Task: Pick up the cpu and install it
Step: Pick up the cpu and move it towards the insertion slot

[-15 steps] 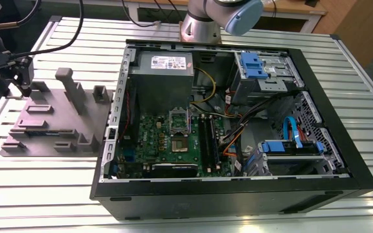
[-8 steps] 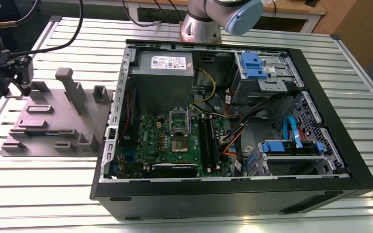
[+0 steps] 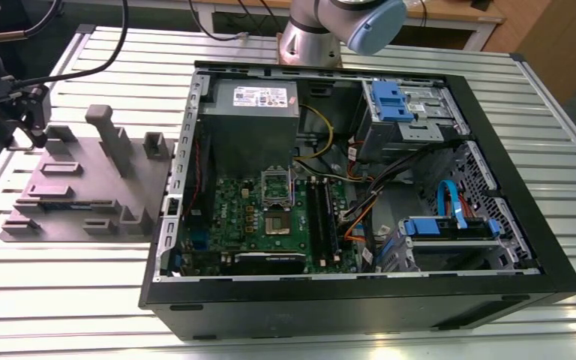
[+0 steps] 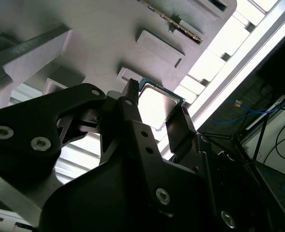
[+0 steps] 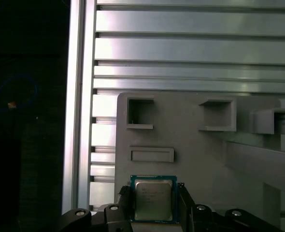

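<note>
Here the end effector is closed on the cpu. In the first wrist view its two black fingers press against two opposite edges of the small square chip, whose silvery top faces up inside a thin green rim. The cpu is at the grey tray, close to the tray's edge that runs along the edge of the counter. It is already raised from the tray. Near it the tray has a flat rectangular block and a square pocket. The tray lies by the counter's edge on the exterior view's left, just beside the open black computer case, where a green board is showing. The base of the arm stands beyond the case.
</note>
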Controlling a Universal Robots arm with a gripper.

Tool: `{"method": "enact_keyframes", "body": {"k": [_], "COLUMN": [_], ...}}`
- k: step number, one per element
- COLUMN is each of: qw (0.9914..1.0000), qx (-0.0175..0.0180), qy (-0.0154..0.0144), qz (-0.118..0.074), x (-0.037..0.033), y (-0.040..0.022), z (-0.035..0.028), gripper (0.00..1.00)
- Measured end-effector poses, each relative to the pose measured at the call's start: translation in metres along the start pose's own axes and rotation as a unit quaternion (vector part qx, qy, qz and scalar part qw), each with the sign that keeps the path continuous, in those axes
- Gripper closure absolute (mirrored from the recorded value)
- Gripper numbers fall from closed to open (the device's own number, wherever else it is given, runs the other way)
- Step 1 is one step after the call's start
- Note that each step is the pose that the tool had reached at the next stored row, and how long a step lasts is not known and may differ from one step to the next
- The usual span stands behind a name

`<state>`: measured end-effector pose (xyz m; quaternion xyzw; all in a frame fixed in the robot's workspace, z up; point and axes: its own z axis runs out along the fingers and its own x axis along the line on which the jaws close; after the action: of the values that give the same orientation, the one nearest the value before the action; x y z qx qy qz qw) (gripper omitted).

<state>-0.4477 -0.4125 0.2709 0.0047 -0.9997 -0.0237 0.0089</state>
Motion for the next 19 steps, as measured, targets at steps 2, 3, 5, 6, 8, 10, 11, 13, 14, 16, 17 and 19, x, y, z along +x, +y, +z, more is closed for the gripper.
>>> {"method": "enact_keyframes", "body": {"k": [2, 3, 5, 6, 8, 10, 11, 13, 14, 16, 17, 19], "qw": [1.00000, 1.00000, 1.00000, 1.00000, 1.00000, 1.00000, 1.00000, 1.00000, 1.00000, 1.00000, 1.00000, 1.00000], "qx": [0.0000, 0.0001, 0.0000, 0.0000, 0.0000, 0.0000, 0.0000, 0.0000, 0.0000, 0.0000, 0.0000, 0.0000], "qy": [0.0000, 0.0001, 0.0000, 0.0000, 0.0001, 0.0001, 0.0000, 0.0000, 0.0000, 0.0000, 0.0000, 0.0000], "qz": [0.000, 0.000, 0.000, 0.000, 0.000, 0.000, 0.000, 0.000, 0.000, 0.000, 0.000, 0.000], "x": [0.0000, 0.0000, 0.0001, 0.0000, 0.0001, 0.0001, 0.0001, 0.0001, 0.0001, 0.0002, 0.0002, 0.0002], "y": [0.0000, 0.0000, 0.0001, 0.0001, 0.0001, 0.0002, 0.0003, 0.0003, 0.0004, 0.0005, 0.0005, 0.0006], "z": [-0.0003, -0.0008, -0.0015, -0.0019, -0.0032, -0.0047, -0.0056, -0.0073, -0.0082, -0.0099, -0.0108, -0.0122], "gripper": [0.53, 0.53, 0.53, 0.53, 0.53, 0.53, 0.53, 0.53, 0.53, 0.53, 0.53, 0.53]}}
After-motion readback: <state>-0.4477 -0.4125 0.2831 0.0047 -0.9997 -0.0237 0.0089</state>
